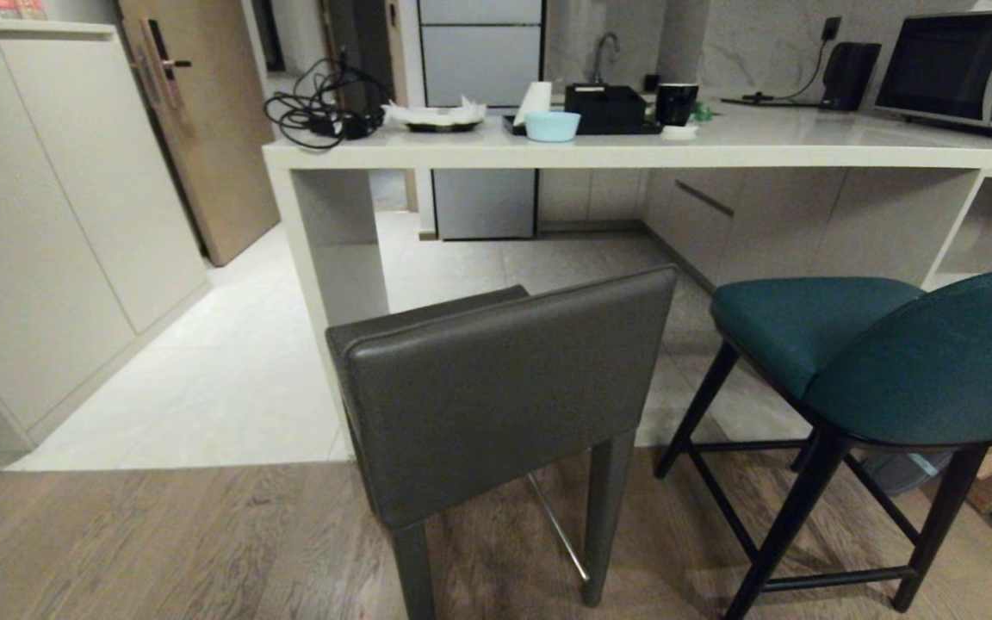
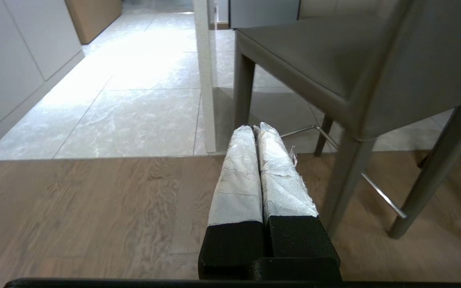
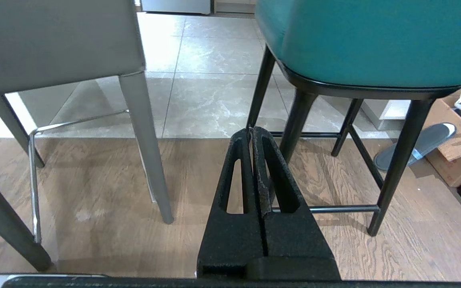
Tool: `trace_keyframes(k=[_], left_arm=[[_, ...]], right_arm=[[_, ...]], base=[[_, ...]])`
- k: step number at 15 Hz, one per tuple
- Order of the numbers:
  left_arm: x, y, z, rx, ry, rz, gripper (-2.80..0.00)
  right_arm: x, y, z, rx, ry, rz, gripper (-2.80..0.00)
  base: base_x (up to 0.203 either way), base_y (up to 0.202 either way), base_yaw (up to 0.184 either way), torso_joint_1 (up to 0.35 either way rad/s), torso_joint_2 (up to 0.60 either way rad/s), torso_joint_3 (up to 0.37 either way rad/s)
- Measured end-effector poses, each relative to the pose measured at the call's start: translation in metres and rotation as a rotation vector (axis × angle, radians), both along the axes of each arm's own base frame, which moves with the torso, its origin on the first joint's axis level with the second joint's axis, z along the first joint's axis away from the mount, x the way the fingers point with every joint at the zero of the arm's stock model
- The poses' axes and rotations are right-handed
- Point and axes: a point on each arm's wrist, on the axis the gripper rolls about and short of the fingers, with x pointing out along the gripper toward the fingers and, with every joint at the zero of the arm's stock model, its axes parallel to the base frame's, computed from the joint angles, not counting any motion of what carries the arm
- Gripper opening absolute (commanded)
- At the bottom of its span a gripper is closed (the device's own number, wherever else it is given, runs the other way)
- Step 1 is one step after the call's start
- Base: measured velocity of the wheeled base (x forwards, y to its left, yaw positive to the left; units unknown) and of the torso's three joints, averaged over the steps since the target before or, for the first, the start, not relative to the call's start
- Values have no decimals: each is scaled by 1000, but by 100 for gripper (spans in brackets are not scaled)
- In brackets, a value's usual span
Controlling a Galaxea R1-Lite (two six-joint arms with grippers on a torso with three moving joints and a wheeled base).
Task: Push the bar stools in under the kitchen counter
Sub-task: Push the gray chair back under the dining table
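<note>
We see the teal stool (image 1: pixel 875 344) cut off at right; grey stool (image 1: pixel 496 387) stands before the desk (image 1: pixel 634 151) on wood floor (image 1: pixel 160 542); left gripper (image 2: pixel 254 130) and right gripper (image 3: pixel 252 132) are pressed together.

grey and teal stools, white counter, wood and pale tile underfoot

you have a dark grey leather stool (image 1: pixel 496 387) with matching grey legs, a teal curved-back stool (image 1: pixel 892 344) on thin black legs, a white speckled stone-look counter (image 1: pixel 634 155), brown wood-grain floor planks (image 1: pixel 160 542), pale grey marbled floor tiles (image 1: pixel 238 370), and a light blue bowl (image 1: pixel 552 126).
</note>
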Motion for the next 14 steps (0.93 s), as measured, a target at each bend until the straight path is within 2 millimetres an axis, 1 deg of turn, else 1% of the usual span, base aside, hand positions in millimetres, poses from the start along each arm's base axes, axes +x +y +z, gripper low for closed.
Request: trace_keyframes(k=[8,14], left_arm=[[0,0,0,1,0,2,-280],[0,0,0,1,-1,2,-280]], right_arm=[[0,0,0,3,0,1,-280],[0,0,0,2,0,0,-280]], base=[[0,7,0,1,0,0],[176,0,0,3,4,2]])
